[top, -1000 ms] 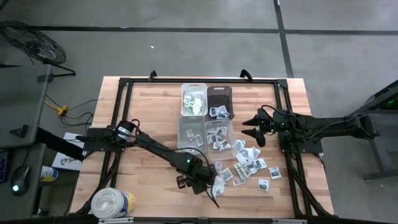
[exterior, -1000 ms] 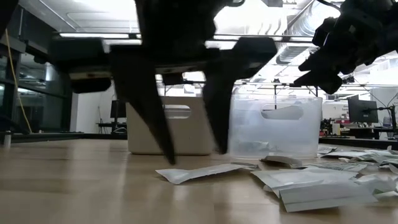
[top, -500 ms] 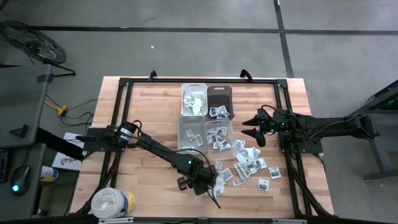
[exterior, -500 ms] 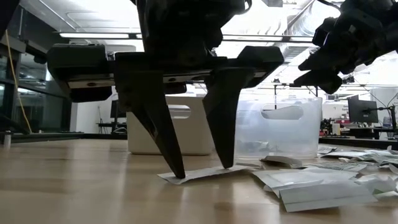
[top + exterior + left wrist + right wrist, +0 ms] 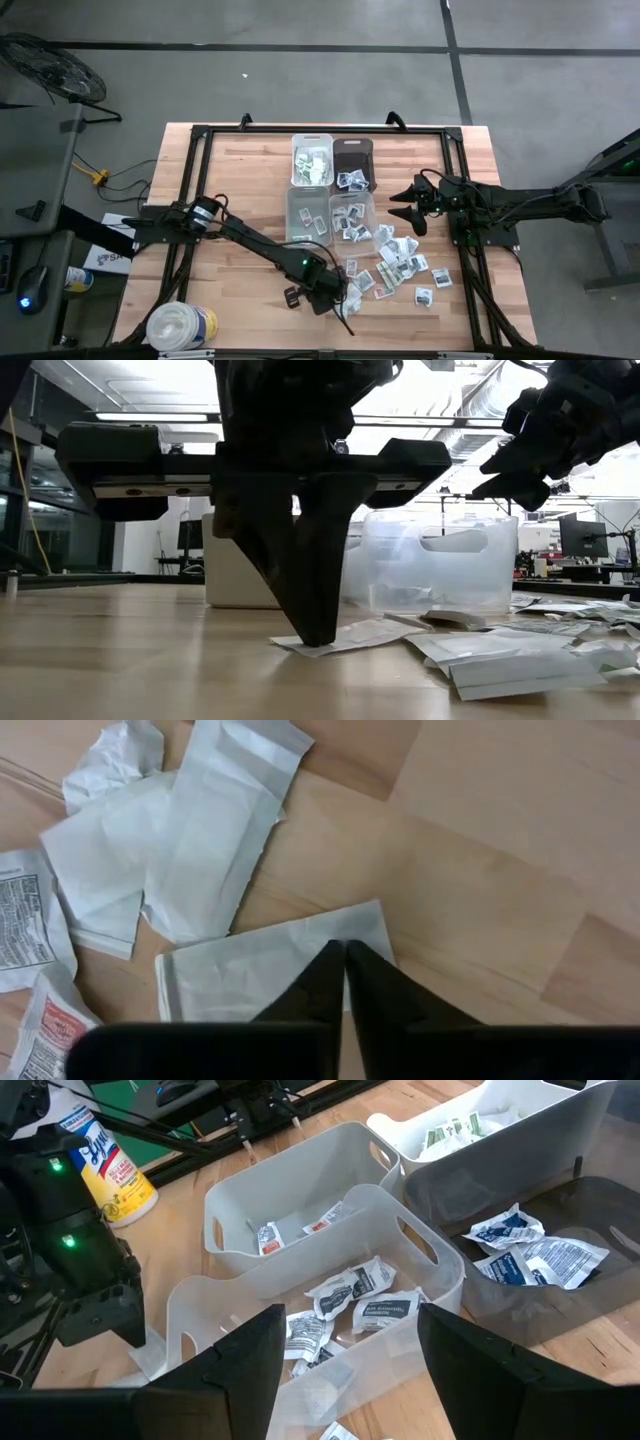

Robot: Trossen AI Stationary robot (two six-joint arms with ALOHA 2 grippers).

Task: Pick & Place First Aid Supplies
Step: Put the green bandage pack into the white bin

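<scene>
Several small white first aid packets (image 5: 400,265) lie loose on the wooden table, near its front right. My left gripper (image 5: 336,297) points steeply down at the left edge of this pile and is shut, its tips on one plain white packet (image 5: 270,970) that lies flat on the wood (image 5: 350,636). More white packets (image 5: 210,850) lie just beyond it. My right gripper (image 5: 398,205) waits open above the table's right side, by the bins, with nothing between its fingers (image 5: 350,1320). My left gripper comes from above, pointing steeply down, and its two fingers have closed together on the packet's upper face near one long edge (image 5: 372,925). The tips (image 5: 318,640) meet right at the paper. The packet still lies on the table.
Four small bins stand at the table's middle back: a white one (image 5: 311,160), a dark one (image 5: 354,165), and two clear ones (image 5: 307,212) (image 5: 352,215), each holding packets. A big white round tub (image 5: 180,327) stands at the front left corner. Bare wood lies left of the pile.
My left gripper has sunk a little onto the white packet and shut: its fingers stood wide apart over the packet, touched down on its upper face, then closed together. The packet has shifted slightly along the table.
</scene>
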